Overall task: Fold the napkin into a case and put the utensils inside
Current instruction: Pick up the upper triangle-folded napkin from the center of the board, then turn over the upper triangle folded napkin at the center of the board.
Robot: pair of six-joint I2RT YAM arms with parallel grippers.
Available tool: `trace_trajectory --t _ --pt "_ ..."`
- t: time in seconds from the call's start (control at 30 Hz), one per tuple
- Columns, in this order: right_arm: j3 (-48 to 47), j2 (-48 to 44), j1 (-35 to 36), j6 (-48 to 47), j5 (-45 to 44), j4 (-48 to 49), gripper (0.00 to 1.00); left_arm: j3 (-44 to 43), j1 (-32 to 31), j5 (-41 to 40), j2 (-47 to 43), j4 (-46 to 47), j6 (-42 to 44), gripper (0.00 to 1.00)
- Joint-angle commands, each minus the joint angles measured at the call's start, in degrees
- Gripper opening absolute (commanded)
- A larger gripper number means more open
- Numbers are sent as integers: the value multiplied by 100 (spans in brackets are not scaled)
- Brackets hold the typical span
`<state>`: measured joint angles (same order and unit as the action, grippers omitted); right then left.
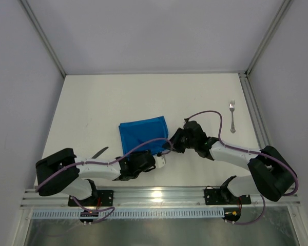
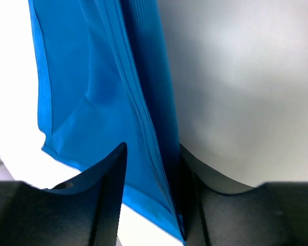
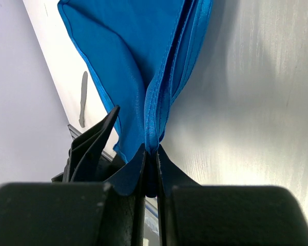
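Currently the napkin [image 1: 143, 134] lies on the white table [image 1: 143, 97], roughly central and a little toward the near edge, folded into a layered blue rectangle that sits slightly skewed. Both arms reach in to its near right corner.

Right gripper [image 3: 150, 154]: jaws pressed together, pinching the stacked hem of the napkin. In the right wrist view I see several cloth layers bunched into one ridge that runs straight into the closed fingertips. The cloth fans out from that pinch toward the far side.

Left gripper [image 2: 151, 154]: jaws stand apart, straddling a folded edge of the napkin. In the left wrist view the layered edge runs along the inside of one finger [image 2: 192, 174], and blue cloth fills the gap across to the other. I see no squeeze on the cloth here.

Fork [image 1: 232, 117]: lies alone on the table, far right, well apart from the napkin, tines pointing away from the arm bases.

Dark knife-like piece [image 1: 99, 152]: lies on the table near the napkin's near left corner, just beside the left arm, not touching the cloth. Neither utensil is inside the napkin.
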<state>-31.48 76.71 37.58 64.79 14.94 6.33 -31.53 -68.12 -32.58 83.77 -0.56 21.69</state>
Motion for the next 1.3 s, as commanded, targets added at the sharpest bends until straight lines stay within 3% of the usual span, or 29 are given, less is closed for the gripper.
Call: trace_trajectory --t 0.0,0.17,0.47,0.57,0.63,0.97,1.27 --pt "-16 -174 -58 -19 -26 44 4 331 140 -39 -615 -513 133 42" --pt "-33 -95 -84 -90 18 35 4 674 465 190 -1160 -735 616 39" --pt "-42 -112 -111 -151 0 -35 4 771 800 401 -1372 -1051 687 26" --pt "-60 -86 -111 -169 26 -44 4 675 844 454 -1407 -1139 696 16" --pt "-86 -77 -111 -186 9 -70 4 561 844 472 -1398 -1201 652 0" --pt "-902 -349 -198 -986 -211 -1431 4 -661 1081 753 -1433 -2386 599 0" --pt "-931 -314 -348 -1461 17 -1689 4 -1215 1257 762 -1398 -2801 749 0"
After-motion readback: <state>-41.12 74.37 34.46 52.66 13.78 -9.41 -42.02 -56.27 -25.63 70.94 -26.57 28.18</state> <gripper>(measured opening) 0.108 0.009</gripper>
